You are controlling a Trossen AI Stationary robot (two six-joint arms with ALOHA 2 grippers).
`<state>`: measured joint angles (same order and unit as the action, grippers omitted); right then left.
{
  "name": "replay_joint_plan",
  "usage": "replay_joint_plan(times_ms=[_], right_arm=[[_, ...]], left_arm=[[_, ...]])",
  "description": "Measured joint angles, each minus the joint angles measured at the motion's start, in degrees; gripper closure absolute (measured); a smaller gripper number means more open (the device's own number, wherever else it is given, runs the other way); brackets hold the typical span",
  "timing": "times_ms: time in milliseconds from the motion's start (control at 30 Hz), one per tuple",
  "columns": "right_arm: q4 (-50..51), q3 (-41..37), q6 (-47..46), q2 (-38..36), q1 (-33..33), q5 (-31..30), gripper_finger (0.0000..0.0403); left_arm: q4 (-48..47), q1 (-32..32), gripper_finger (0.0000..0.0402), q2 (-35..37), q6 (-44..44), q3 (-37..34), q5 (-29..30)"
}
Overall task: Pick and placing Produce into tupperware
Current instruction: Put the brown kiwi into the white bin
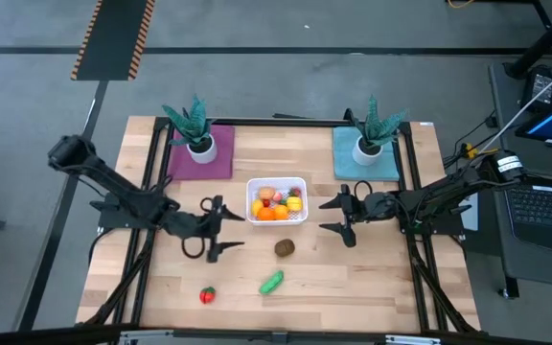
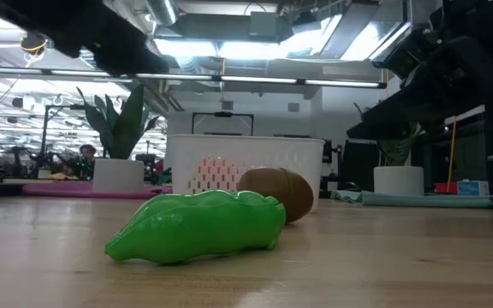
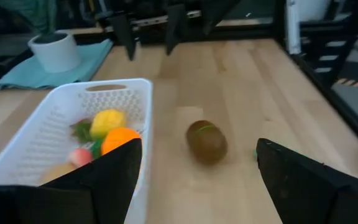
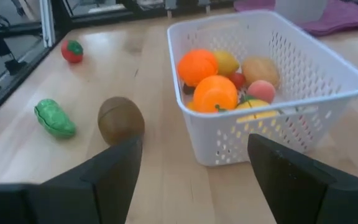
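Observation:
A white perforated container (image 1: 276, 202) sits mid-table holding several toy pieces, orange, yellow, red and tan (image 4: 219, 78). On the wood near it lie a brown kiwi-like piece (image 1: 285, 248), a green elongated piece (image 1: 272, 283) and a red piece (image 1: 207, 295). My left gripper (image 1: 220, 228) is open, left of the container, with the kiwi (image 3: 206, 142) ahead of it. My right gripper (image 1: 338, 217) is open, right of the container (image 4: 266, 81). Neither holds anything.
Two spiky green plants in white pots stand at the far side, one on a purple mat (image 1: 200, 153), one on a teal mat (image 1: 365, 155). Black frame rails run along both table sides. Bare wood lies toward the near edge around the loose pieces.

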<state>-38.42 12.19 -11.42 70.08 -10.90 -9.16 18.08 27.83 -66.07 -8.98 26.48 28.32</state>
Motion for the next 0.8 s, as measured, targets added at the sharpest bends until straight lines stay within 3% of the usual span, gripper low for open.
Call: replay_joint_plan(times_ms=[167,400,600,800], right_arm=[[-3.27,0.0,2.32,0.0,-1.52,1.82,0.0108],[-8.03,0.02,5.88,0.0,-5.88,1.73,0.0108],[-7.94,1.06,6.06,1.77,-9.01,-2.87,0.0108],[-6.63,8.54,12.47,9.58,-11.12,-3.54,0.0108]], left_arm=[[2.2,2.72,0.0093,0.07,0.15,-2.34,1.12],[4.7,6.82,0.0093,0.07,-0.82,-5.1,11.7],[11.96,9.2,0.0093,0.07,-1.0,-9.35,12.09],[12.4,9.71,0.0093,0.07,-1.0,-9.51,12.09]])
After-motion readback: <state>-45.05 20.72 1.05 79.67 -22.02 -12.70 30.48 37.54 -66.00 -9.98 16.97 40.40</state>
